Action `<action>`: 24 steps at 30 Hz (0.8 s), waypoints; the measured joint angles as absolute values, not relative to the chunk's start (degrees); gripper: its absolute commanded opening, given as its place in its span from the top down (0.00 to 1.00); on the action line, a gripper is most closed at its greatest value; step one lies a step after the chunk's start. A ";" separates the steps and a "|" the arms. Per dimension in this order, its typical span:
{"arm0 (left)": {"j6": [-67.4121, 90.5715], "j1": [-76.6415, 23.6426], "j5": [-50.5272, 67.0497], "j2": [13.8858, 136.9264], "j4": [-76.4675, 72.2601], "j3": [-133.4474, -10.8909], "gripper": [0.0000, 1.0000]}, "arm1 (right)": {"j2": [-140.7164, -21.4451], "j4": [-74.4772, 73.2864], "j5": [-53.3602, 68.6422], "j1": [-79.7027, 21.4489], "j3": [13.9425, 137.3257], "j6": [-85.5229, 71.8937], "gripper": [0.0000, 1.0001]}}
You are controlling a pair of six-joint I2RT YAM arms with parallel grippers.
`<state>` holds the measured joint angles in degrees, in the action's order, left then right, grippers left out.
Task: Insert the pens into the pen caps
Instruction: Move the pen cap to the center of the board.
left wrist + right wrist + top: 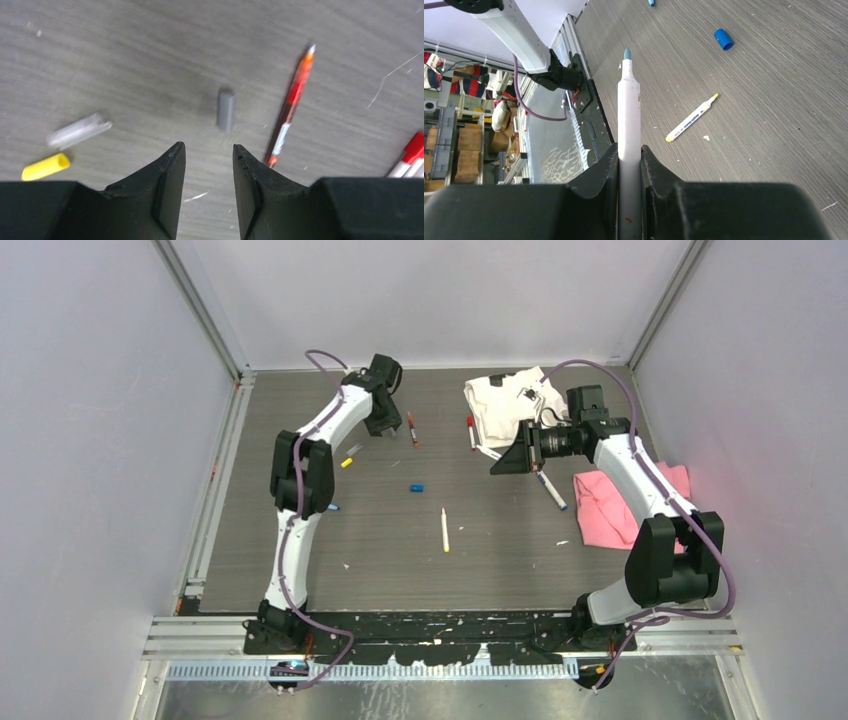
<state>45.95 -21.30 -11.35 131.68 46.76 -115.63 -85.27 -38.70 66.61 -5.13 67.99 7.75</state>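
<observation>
My left gripper [209,147] hovers low over the table at the back left [385,428], open, with nothing between its jaws. Just ahead of its fingertips lies a grey cap [226,111]. To the right of that cap lies a dark red-grey pen [292,102]. A pale translucent cap [77,131] and a yellow cap [45,166] lie to the left. My right gripper [629,150] is shut on a white pen [629,105] with a blue-grey tip, held above the table. A blue cap [723,39] and a yellow-tipped white pen [691,118] lie mid-table.
A white cloth [505,400] lies at the back right and a pink cloth [610,505] at the right edge. A red-capped pen [470,432] rests beside the white cloth. A light blue cap [333,508] sits close to the left arm. Walls enclose three sides.
</observation>
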 measured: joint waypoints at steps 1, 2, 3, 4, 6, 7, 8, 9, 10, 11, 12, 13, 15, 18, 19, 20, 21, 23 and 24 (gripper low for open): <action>45.84 -21.30 -11.53 133.21 47.51 -118.15 0.60 | -85.34 -38.74 66.63 -5.10 67.99 7.84 0.99; 45.71 -21.30 -11.62 134.56 47.88 -120.31 0.60 | -85.38 -38.76 66.67 -5.10 67.99 7.86 0.99; 45.58 -21.30 -11.62 135.85 48.40 -122.45 0.60 | -85.41 -38.79 66.70 -5.04 67.99 7.88 0.99; 45.50 -21.30 -11.68 137.21 48.90 -124.73 0.60 | -85.45 -38.85 66.72 -5.02 67.99 7.88 0.99; 45.04 -21.30 -11.92 139.44 49.63 -128.33 0.60 | -85.49 -38.87 66.74 -4.86 67.99 7.90 0.99; 44.88 -21.30 -12.05 140.44 50.19 -129.91 0.60 | -85.52 -38.89 66.74 -4.75 67.99 7.88 0.99; 44.75 -21.30 -12.12 141.36 50.76 -131.24 0.60 | -85.52 -38.92 66.74 -4.62 67.99 7.88 0.99; 44.64 -21.30 -12.27 142.28 51.37 -132.57 0.61 | -85.52 -38.92 66.74 -4.49 67.99 7.88 0.99; 44.53 -21.30 -12.34 143.04 51.75 -133.53 0.63 | -85.52 -38.92 66.76 -4.40 67.99 7.88 0.99; 44.49 -21.30 -12.40 143.79 52.14 -134.39 0.64 | -85.52 -38.92 66.76 -4.34 67.99 7.88 0.99; 44.47 -21.30 -12.45 144.31 52.42 -134.91 0.65 | -85.52 -38.92 66.76 -4.27 67.99 7.88 0.99; 44.42 -21.30 -12.45 144.86 52.80 -135.26 0.66 | -85.52 -38.92 66.76 -4.25 67.99 7.88 0.99; 44.34 -21.30 -12.40 145.51 53.34 -135.44 0.68 | -85.54 -38.92 66.76 -4.23 67.99 7.88 0.99; 44.27 -21.30 -12.40 146.34 54.00 -135.74 0.73 | -85.54 -38.92 66.76 -4.03 67.99 7.88 0.99; 44.25 -21.30 -12.32 146.47 54.22 -135.94 0.74 | -85.54 -38.92 66.76 -4.03 67.99 7.88 0.99; 44.25 -21.30 -12.32 146.47 54.30 -135.98 0.78 | -85.54 -38.92 66.78 -4.03 67.99 7.88 0.99; 44.23 -21.30 -12.25 146.50 54.54 -135.98 0.83 | -85.54 -38.92 66.78 -4.03 67.99 7.88 0.99; 43.97 -21.30 -12.14 146.58 55.13 -136.00 0.90 | -85.54 -38.92 66.78 -4.01 67.99 7.88 0.99; 43.70 -21.30 -12.14 146.58 55.31 -136.07 0.92 | -85.54 -38.92 66.78 -3.99 67.99 7.88 0.99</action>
<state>43.70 -21.30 -12.14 146.58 55.31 -136.07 -85.54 -38.92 66.78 -3.99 67.99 7.88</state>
